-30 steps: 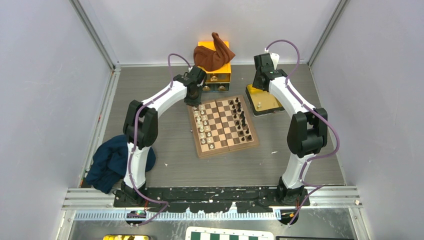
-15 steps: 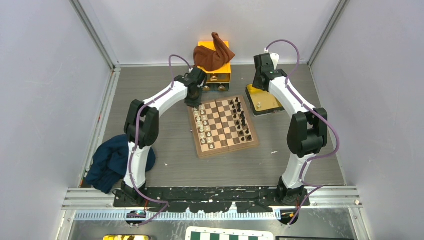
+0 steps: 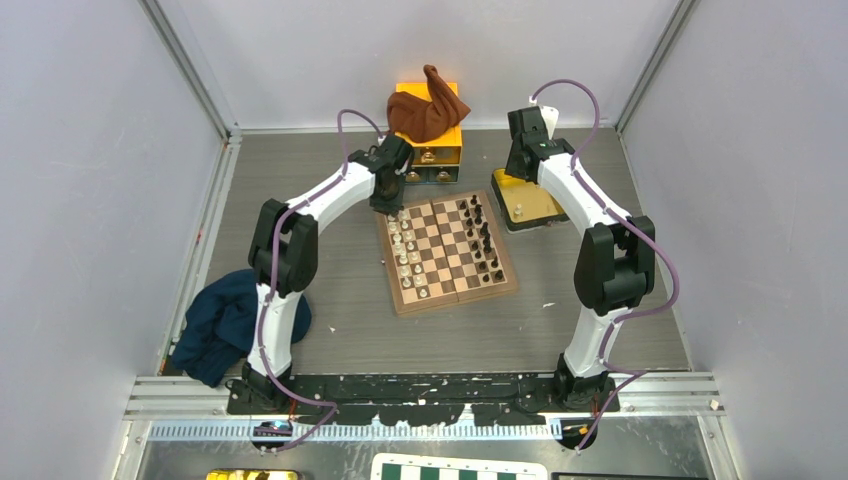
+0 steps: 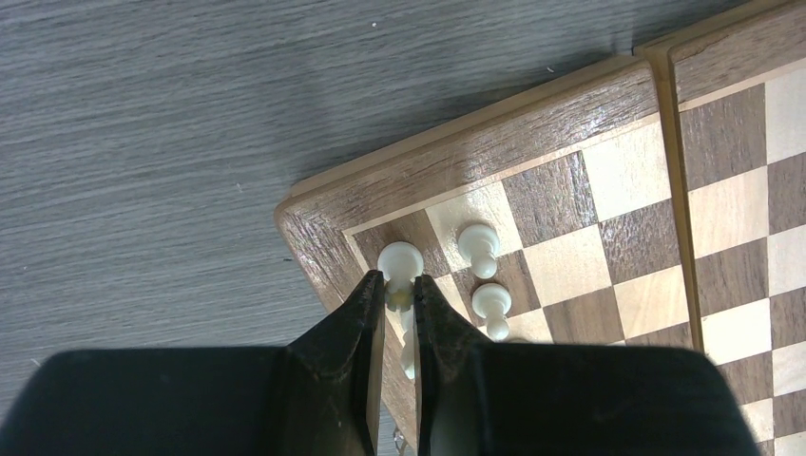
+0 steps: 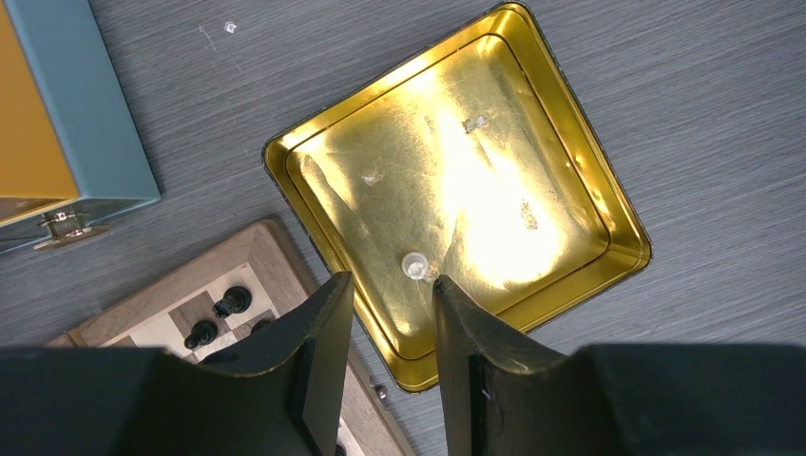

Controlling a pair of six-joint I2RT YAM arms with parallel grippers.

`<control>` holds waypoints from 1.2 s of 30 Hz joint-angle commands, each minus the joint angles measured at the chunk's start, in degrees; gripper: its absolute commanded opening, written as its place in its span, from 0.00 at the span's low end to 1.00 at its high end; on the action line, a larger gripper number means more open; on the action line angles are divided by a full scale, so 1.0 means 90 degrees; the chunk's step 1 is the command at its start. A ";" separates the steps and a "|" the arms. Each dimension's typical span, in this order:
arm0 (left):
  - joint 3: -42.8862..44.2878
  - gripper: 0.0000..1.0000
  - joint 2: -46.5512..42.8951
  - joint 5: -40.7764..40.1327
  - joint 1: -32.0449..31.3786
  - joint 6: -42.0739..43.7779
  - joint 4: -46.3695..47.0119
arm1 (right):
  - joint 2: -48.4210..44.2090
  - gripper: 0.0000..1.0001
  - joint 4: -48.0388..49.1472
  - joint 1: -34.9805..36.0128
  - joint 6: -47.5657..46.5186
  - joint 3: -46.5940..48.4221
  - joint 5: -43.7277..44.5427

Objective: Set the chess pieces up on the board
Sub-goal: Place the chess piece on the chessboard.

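Observation:
The wooden chessboard [image 3: 455, 290] lies mid-table with cream pieces [image 3: 405, 258] along its left side and dark pieces [image 3: 483, 240] along its right. My left gripper [image 3: 387, 207] is at the board's far left corner. In the left wrist view it [image 4: 399, 285] is shut on a cream piece [image 4: 400, 260] standing on the corner square of the board [image 4: 532, 123], beside two cream pawns [image 4: 478, 245]. My right gripper [image 5: 392, 285] is open and empty above the yellow tray [image 5: 570, 142], which holds one cream piece [image 5: 414, 265]. Dark pieces [image 5: 232, 302] show on the board's corner [image 5: 257, 252].
An orange drawer box [image 3: 432, 150] with a brown cloth [image 3: 425, 108] on it stands behind the board. The yellow tray [image 3: 545, 205] is right of the board. A dark blue cloth [image 3: 220, 325] lies by the left arm's base. A green-and-white board [image 3: 455, 468] lies off the near edge.
The left gripper has shifted only slightly at the board's far left corner. The right arm has not moved.

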 commanded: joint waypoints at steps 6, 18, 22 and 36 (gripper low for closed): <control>0.0139 0.19 0.0024 0.0113 0.0030 -0.0111 0.0153 | -0.0068 0.42 0.0087 0.0025 -0.0023 0.0189 0.0134; 0.0128 0.23 -0.0002 0.0104 0.0030 -0.0116 0.0159 | -0.0032 0.42 0.0087 0.0032 -0.0022 0.0219 0.0124; 0.0128 0.24 -0.0031 0.0058 0.0035 -0.0116 0.0150 | -0.0017 0.42 0.0087 0.0026 -0.0022 0.0236 0.0114; 0.0118 0.32 -0.0166 -0.0155 0.0030 -0.0089 0.0127 | -0.0029 0.42 0.0067 0.0033 -0.0032 0.0245 0.0119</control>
